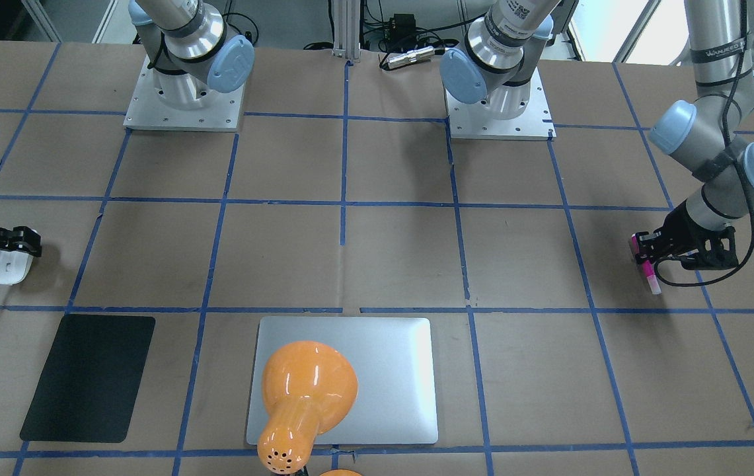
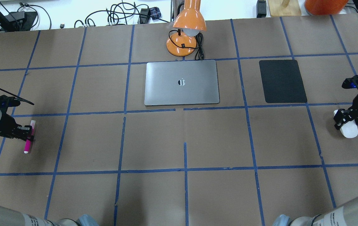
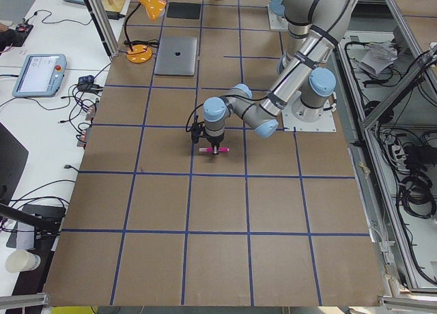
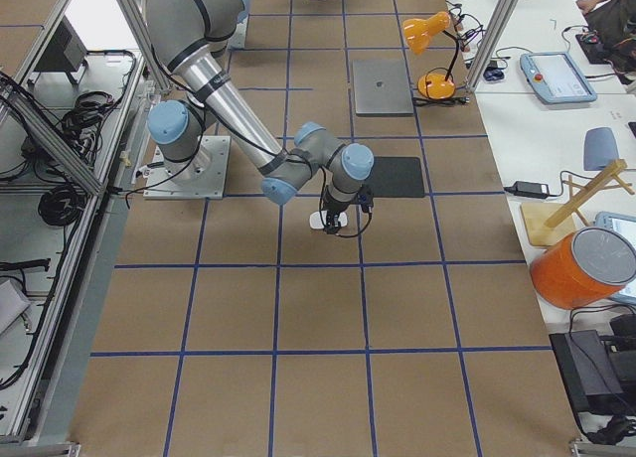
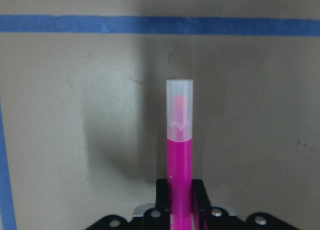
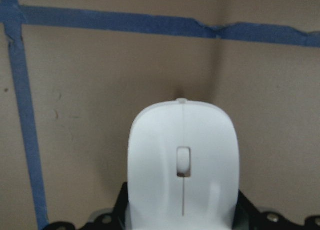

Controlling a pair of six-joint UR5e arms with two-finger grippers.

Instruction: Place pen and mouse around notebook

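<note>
Both pickups look made but no placing is done: the left claw (image 2: 27,131) grips the pink marker pen (image 2: 28,142) and the right claw (image 2: 345,123) clamps the white mouse (image 2: 350,131), at opposite ends of the bench (image 2: 153,141), well apart from the silver laptop notebook (image 2: 182,82).

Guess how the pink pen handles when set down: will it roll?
Likely rolls: the pen looks like a smooth round barrel, no clip visible. Probably light and stiff: it juts straight from the left gripper without sag. Smooth plastic may slip in a narrow pinch.

The orange lamp (image 1: 307,390) covers part of the notebook (image 1: 383,377); the mouse (image 6: 182,165) is cropped below.
</note>
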